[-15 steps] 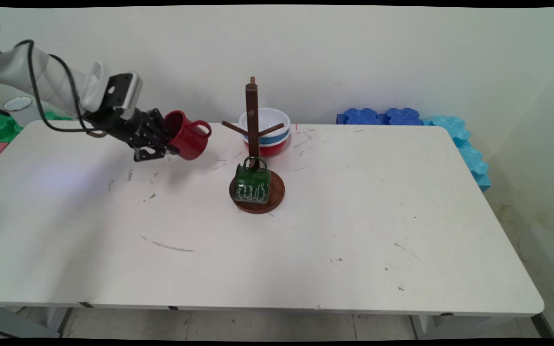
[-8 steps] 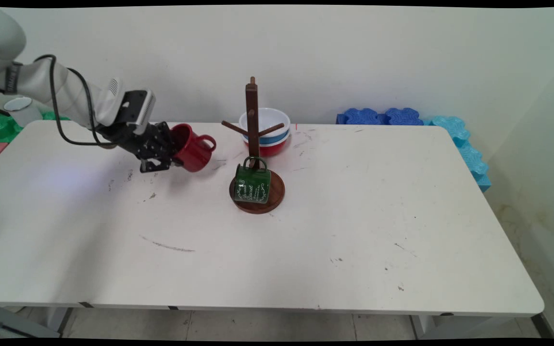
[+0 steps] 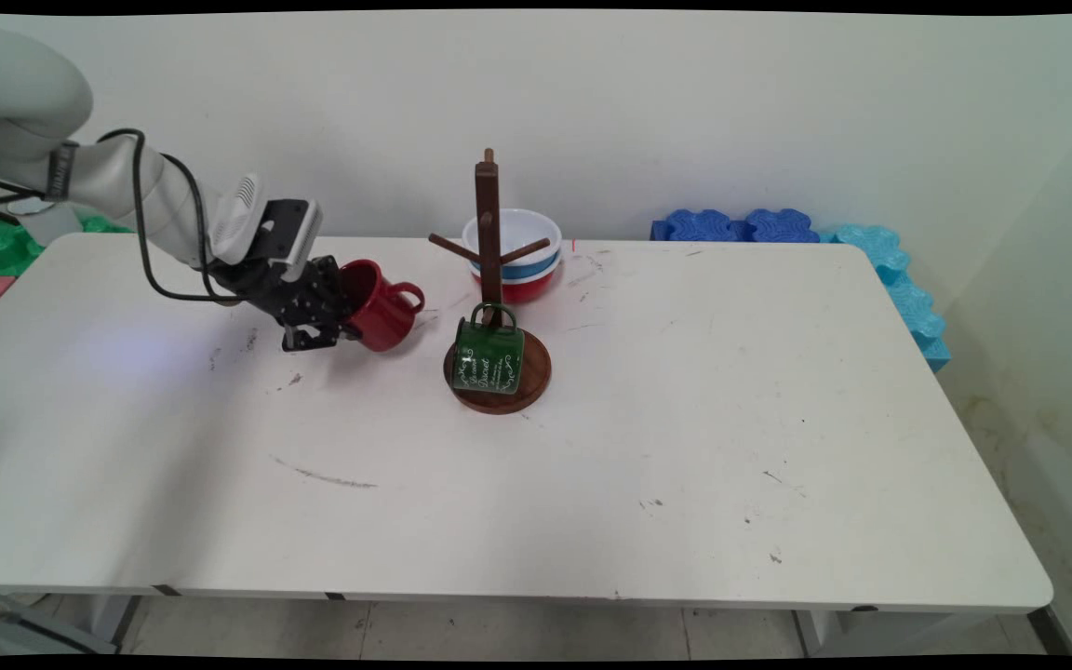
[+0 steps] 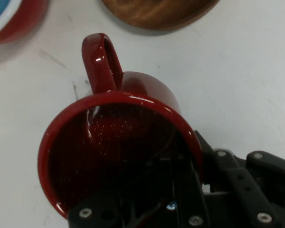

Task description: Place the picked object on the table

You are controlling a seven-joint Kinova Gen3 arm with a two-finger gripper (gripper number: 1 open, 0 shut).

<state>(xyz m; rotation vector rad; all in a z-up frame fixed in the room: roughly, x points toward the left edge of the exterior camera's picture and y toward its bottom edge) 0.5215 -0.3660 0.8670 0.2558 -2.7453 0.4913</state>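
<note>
At nine o'clock of the rack (image 3: 489,279), just above the tabletop (image 3: 592,465), the gripper (image 3: 342,316) pinches the rim of the red mug (image 3: 385,307), one finger inside, handle toward the rack. For a good move the pinch should stay firm and the handle clear of the green mug (image 3: 488,358) hanging at the rack's base; bowls (image 3: 522,251) stand behind.

The gripper holds a mug (image 3: 385,316) at nine o'clock of the mug tree (image 3: 495,298), just beside it. Another mug (image 3: 489,357) hangs on the tree at six o'clock. Stacked bowls (image 3: 525,253) stand at twelve o'clock, behind it.
</note>
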